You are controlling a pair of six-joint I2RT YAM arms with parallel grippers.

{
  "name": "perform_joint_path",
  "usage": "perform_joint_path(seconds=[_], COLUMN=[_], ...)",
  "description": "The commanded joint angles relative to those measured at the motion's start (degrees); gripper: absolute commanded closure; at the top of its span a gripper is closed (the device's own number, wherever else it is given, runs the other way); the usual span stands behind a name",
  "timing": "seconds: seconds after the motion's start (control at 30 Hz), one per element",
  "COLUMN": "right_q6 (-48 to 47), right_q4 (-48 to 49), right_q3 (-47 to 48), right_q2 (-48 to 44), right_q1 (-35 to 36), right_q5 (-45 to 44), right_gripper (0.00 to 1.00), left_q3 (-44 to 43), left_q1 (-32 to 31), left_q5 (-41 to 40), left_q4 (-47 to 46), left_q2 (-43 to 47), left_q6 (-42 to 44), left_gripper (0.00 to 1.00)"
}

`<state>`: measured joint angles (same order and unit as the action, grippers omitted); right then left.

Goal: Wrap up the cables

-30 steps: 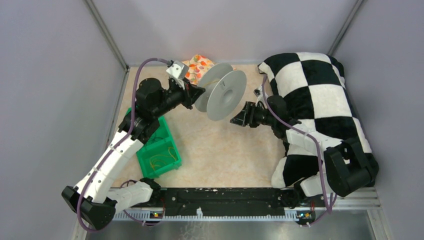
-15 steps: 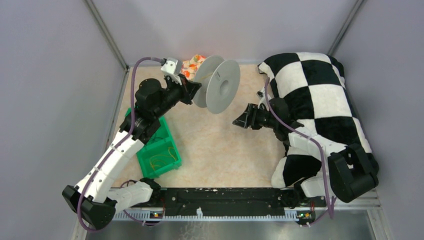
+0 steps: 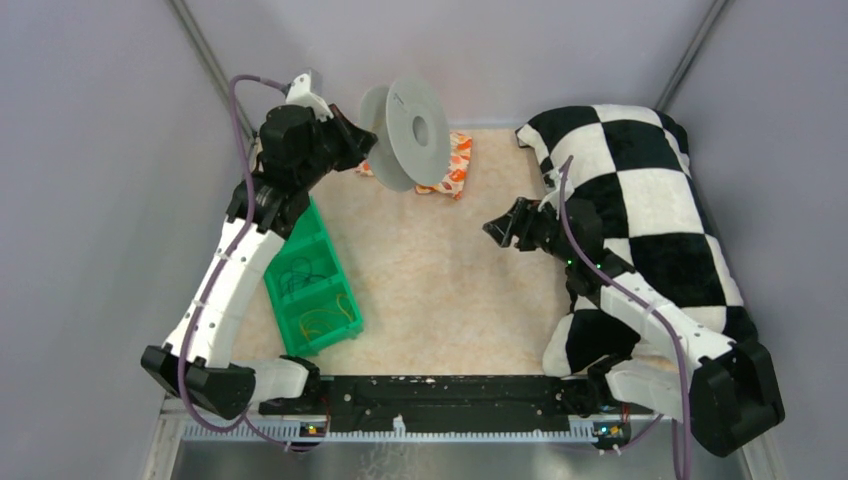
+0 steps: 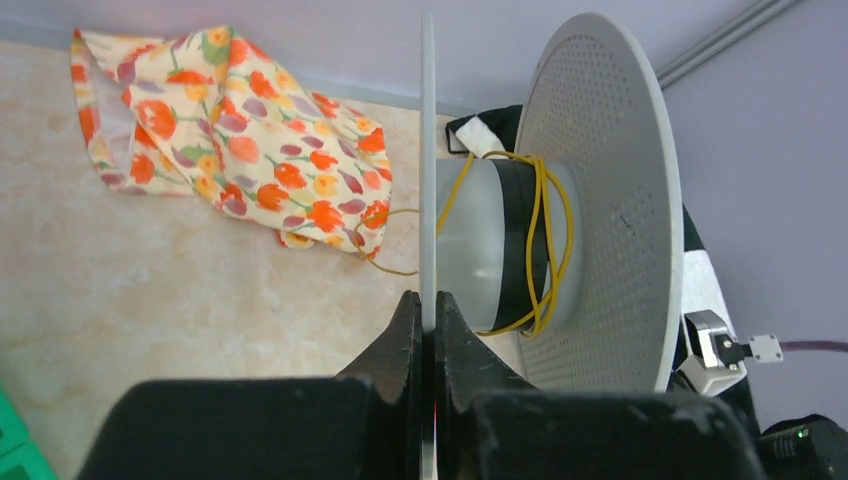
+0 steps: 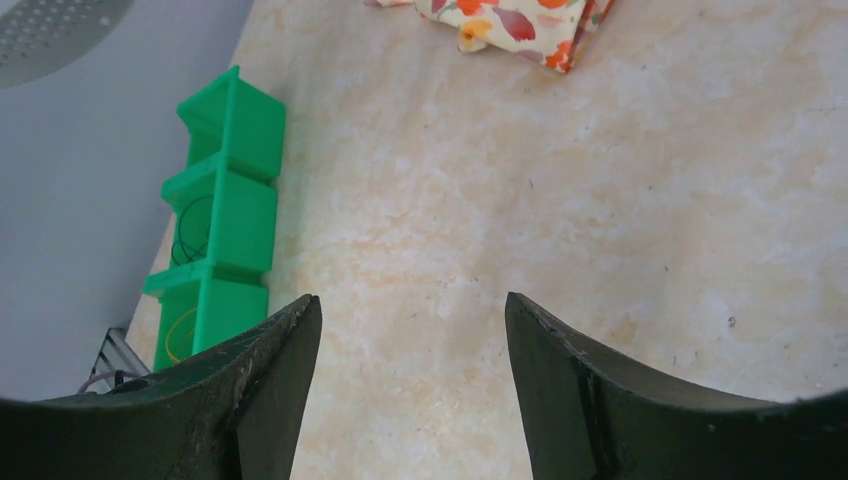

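11 o'clock — left gripper [image 4: 422, 303] clamps spool [image 4: 600, 190] rim, held high so hub's yellow cable [image 4: 540, 240] sits clear for winding; right gripper [image 5: 408, 303] gapes empty, 3 o'clock.

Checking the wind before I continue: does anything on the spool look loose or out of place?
Yes. The yellow cable sits in slack, crossing loops on the hub of the grey spool, and one strand trails past the flange toward the floral cloth.
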<state>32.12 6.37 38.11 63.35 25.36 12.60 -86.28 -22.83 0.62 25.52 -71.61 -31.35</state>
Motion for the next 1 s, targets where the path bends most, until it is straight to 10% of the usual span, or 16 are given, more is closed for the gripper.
perform_joint_path(seconds=[0.0,0.97], right_q6=[-0.40,14.11], right_q4=[5.17,51.08], right_q3=[-1.07,-2.32], right_q2=[-3.39,8.37], right_q1=[0.08,-7.94], right_q5=[-2.21,11.08], right_gripper=[0.32,0.33], left_q3=[-6.35,-17.24], left_q1=[5.40,18.62], left_q5=[11.88,57.78], left_q4=[2.33,-4.88], left_q2=[-2.90,-12.72], left_q6=[-7.96,-19.45], left_gripper=[1.00,1.00])
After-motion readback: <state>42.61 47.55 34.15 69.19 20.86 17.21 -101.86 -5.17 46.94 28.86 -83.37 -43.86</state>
